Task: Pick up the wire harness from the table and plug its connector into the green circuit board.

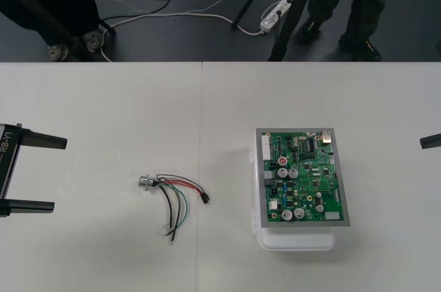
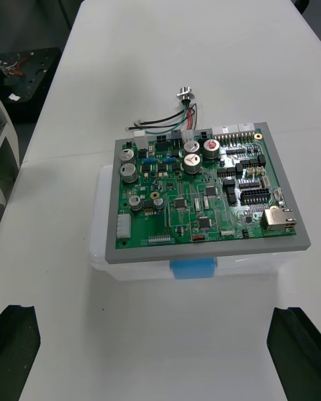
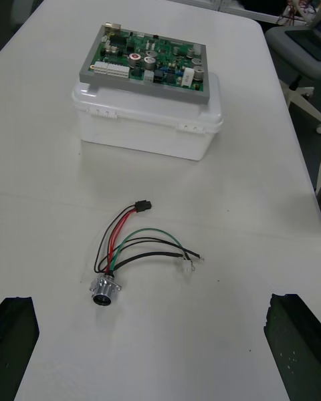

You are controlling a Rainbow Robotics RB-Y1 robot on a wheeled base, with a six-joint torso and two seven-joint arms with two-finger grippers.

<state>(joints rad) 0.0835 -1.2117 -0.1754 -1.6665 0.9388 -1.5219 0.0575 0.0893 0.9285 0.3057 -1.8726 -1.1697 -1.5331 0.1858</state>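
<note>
On the plain light table (image 1: 103, 99), with a strip of dark floor (image 1: 172, 30) and loose cables beyond its far edge, nothing is held.

Green circuit board (image 1: 303, 176): flat on its white base (image 1: 296, 240), toward the robot's right.

Left gripper (image 1: 60, 173): at the table's left edge, level with the harness and well apart from it. Fingers spread wide.

Right gripper (image 2: 155, 311): at the right edge, one black finger (image 1: 431, 142) reaching in level with the board's far end. Fingers wide apart, well clear of the base, touching nothing.

Wire harness (image 1: 176, 195): lying loose on the table between the left gripper and the board, clear of both. Metal socket (image 1: 145, 182) toward the left gripper, black plug (image 1: 205, 198) toward the board, not in it.

The left wrist view gives the detail: red, black and green wires fan out from the flanged socket (image 3: 103, 289), with two loose ends (image 3: 187, 264) apart from the plug (image 3: 142, 206). The right wrist view adds a blue tab (image 2: 192, 267) on the base's near wall.
</note>
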